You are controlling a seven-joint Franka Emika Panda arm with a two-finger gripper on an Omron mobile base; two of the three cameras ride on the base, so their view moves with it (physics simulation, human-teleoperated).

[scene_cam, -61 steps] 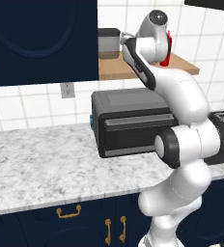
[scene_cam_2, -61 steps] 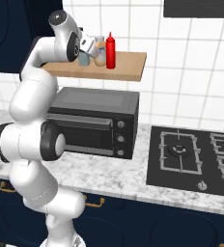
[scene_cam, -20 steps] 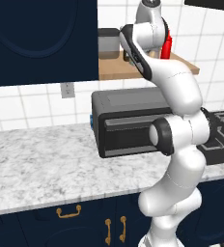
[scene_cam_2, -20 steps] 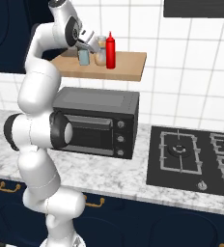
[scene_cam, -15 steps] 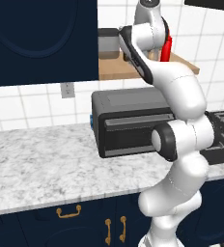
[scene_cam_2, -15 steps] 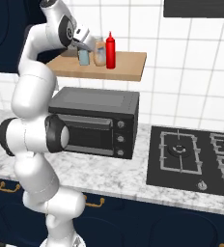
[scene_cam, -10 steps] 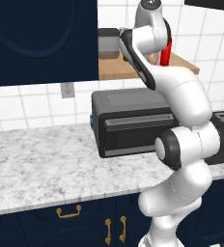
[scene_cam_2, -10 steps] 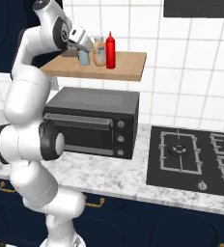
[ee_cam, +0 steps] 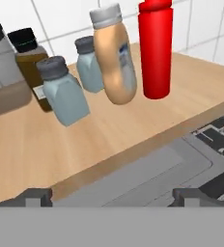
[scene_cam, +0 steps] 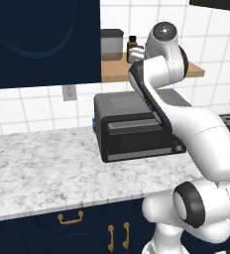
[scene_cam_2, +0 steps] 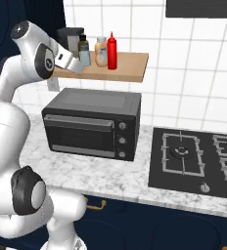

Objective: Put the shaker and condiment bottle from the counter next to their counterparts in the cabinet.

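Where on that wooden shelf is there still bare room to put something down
The wooden shelf is bare at its right end, beyond the red bottle, and along its front edge before the bottles. The left end is crowded: grey canister, dark brown bottle, two shakers, tan bottle.

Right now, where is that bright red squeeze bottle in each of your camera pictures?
Left base view: hidden behind the arm, I cannot find it.
Right base view: red bottle stands on the wooden shelf, upper middle, right of the tan bottle.
Hand view: top right, beside the tan bottle.
Shared landmark: the wooden shelf.
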